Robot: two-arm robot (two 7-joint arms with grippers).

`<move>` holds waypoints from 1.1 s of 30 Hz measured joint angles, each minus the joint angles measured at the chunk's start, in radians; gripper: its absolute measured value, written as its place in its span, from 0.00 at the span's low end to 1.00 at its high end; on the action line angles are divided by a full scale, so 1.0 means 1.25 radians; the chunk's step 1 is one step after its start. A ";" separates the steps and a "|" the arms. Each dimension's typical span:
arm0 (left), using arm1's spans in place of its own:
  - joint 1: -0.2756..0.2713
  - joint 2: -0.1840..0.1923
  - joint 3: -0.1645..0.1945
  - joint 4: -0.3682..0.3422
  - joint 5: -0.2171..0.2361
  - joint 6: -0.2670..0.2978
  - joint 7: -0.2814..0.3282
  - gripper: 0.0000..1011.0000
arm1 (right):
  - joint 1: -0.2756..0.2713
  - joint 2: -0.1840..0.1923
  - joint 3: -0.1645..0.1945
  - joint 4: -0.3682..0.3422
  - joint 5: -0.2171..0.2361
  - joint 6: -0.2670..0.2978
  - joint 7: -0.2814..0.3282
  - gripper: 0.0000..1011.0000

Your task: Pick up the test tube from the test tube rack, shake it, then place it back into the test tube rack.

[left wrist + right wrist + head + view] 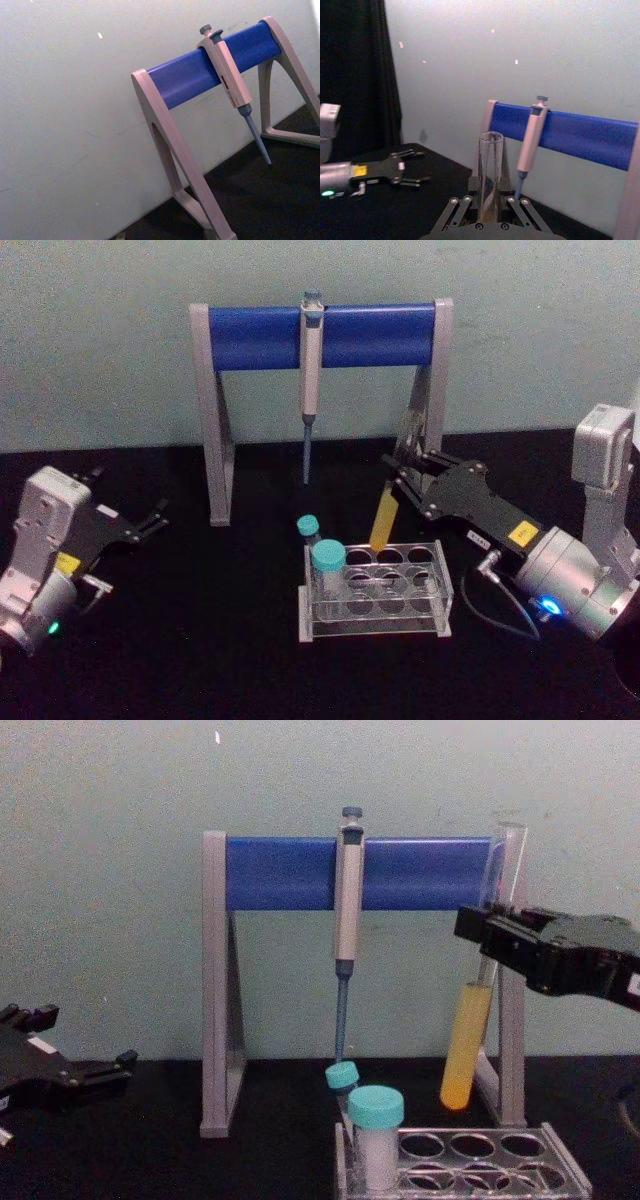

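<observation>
Rack (372, 628), right gripper (486, 935) outstretched, clamping tilted tube (468, 1050)

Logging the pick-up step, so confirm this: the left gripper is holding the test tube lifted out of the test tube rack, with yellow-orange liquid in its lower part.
Wrong arm. The right gripper holds the test tube, lifted out of the test tube rack, yellow-orange liquid in its lower part; the chest view shows it. The left gripper rests open at the table's left.

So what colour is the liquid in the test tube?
Yellow-orange. The test tube shows it best in the chest view.
</observation>
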 joint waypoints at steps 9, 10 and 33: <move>0.000 0.000 0.000 0.000 0.000 0.000 0.000 0.99 | -0.003 0.030 -0.021 0.004 0.041 -0.010 0.054 0.23; 0.000 0.000 0.000 0.000 0.000 0.000 0.000 0.99 | -0.002 0.032 -0.024 0.005 0.044 -0.011 0.057 0.23; 0.000 0.000 0.000 0.000 0.000 0.000 0.000 0.99 | 0.024 0.049 -0.071 0.050 0.041 -0.022 0.066 0.23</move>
